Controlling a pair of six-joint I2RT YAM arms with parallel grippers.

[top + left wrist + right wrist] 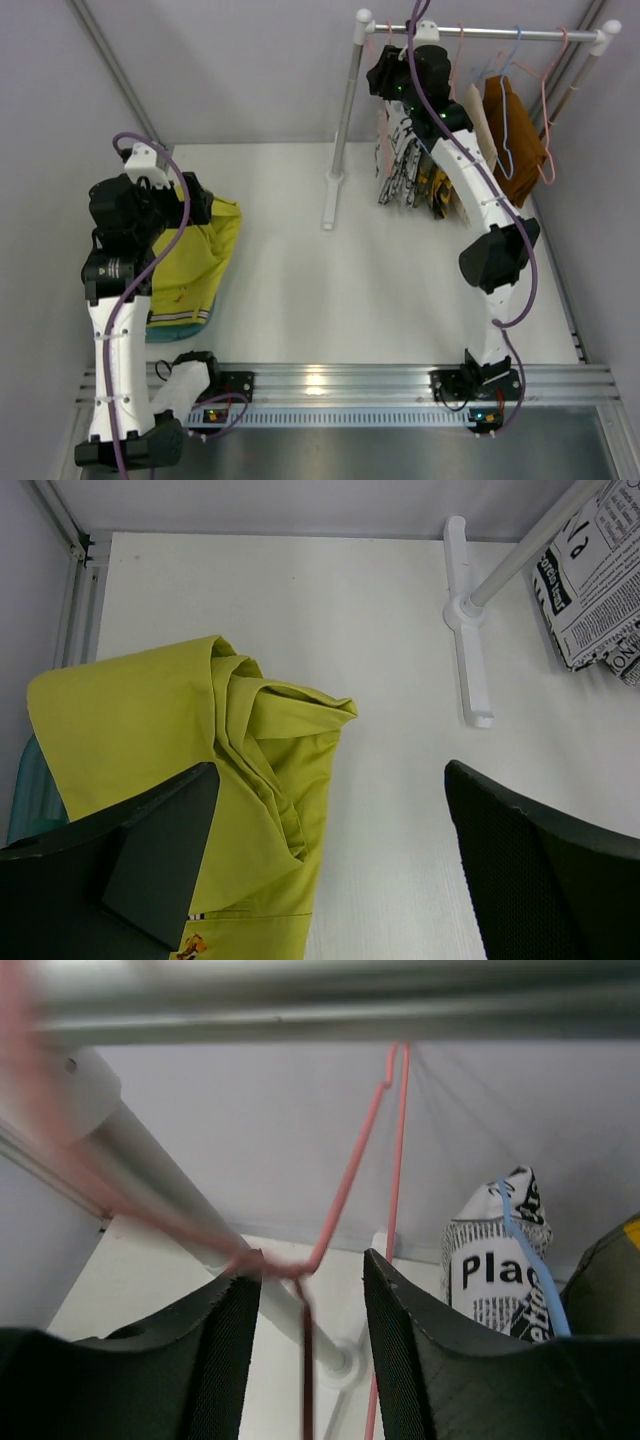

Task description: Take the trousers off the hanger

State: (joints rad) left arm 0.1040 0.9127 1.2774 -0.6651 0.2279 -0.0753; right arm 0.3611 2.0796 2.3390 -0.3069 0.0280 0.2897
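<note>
At the lower left of the overhead view, found the trousers (195, 265) lying bunched in a teal tub on the white table (300, 280), striped waistband edge toward the bottom of the frame. Saw the left gripper (330, 780) poised just above them, jaws spread wide, gripping nothing. Higher up, at the upper right, noted the right gripper (312, 1270) up at the rail (480, 35), jaws partly apart, gap wider than the wire. Saw the pink hanger (350, 1170) hooked on that rail, its wire passing through the gap, unclamped, well apart from the trousers. Beyond, spotted a newsprint-patterned garment (405, 160) and a brown one (515, 125) hanging.
</note>
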